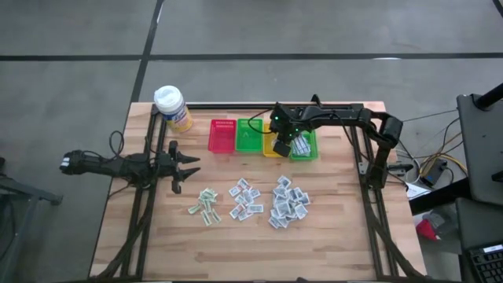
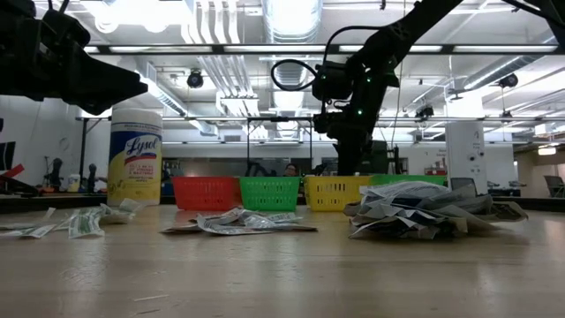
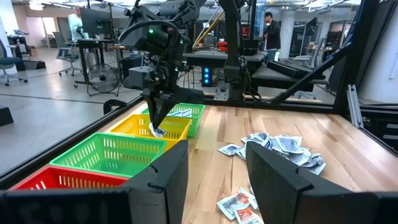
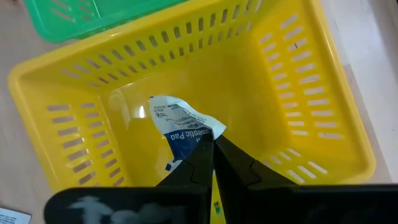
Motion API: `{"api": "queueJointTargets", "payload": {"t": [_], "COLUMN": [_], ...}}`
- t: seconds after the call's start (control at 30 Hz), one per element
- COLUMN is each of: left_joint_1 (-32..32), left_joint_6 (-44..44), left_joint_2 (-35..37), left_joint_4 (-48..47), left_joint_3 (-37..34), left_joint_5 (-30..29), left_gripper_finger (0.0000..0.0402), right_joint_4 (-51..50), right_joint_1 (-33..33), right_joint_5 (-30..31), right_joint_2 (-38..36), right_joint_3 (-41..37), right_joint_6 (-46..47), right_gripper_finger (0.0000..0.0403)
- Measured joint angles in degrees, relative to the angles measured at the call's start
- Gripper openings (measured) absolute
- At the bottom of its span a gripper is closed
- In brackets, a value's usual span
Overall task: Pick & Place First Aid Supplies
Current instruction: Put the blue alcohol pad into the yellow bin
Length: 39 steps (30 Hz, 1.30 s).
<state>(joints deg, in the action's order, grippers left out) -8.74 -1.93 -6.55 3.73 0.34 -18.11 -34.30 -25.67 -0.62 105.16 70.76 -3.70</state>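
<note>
The right gripper (image 4: 208, 146) hangs over the empty-looking yellow basket (image 4: 298, 81) with its jaws clenched on one packet (image 4: 180, 124), so this drop is not yet made. The far green basket (image 1: 305, 149) seems to hold a few packets already, though the arm partly hides it. Most of the work is left: three loose heaps of packets (image 1: 288, 203) lie on the tabletop (image 1: 236, 251), and the left gripper (image 1: 182, 169) waits with its jaws released near the bottle (image 1: 173, 108).
</note>
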Motion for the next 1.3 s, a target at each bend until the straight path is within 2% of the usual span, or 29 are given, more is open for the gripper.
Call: {"api": "queueJointTargets", "payload": {"t": [0.4, 0.47, 0.63, 0.77, 1.07, 1.3], "left_joint_1": [0.0, 0.0, 0.0, 0.0, 0.0, 0.0], "left_joint_6": [0.0, 0.0, 0.0, -0.1, -0.2, -0.2], "left_joint_2": [0.0, 0.0, 0.0, 0.0, 0.0, 0.0], "left_joint_4": [0.0, 0.0, 0.0, 0.0, 0.0, 0.1], "left_joint_3": [0.0, 0.0, 0.0, 0.0, 0.0, 0.0], "left_joint_5": [0.0, 0.0, 0.0, 0.0, 0.0, 0.0], "left_gripper_finger": [0.0158, 0.0158, 0.0158, 0.0158, 0.0158, 0.0158], "right_joint_4": [0.0, -0.2, -1.1, -4.5, -19.0, -21.0], "right_joint_1": [0.1, 0.2, 0.6, 1.6, 11.2, 19.9], "right_joint_5": [0.1, -3.0, -16.4, -21.7, -22.3, -21.9], "right_joint_2": [-0.4, -1.3, -3.9, -6.7, -11.9, -13.6], "right_joint_3": [0.5, 1.6, 4.8, 6.3, 5.0, 3.5], "right_joint_6": [-3.2, -3.5, -3.5, -1.1, 0.3, 6.5], "right_gripper_finger": [0.0089, 0.0097, 0.0106, 0.0104, 0.0093, 0.0103]}}
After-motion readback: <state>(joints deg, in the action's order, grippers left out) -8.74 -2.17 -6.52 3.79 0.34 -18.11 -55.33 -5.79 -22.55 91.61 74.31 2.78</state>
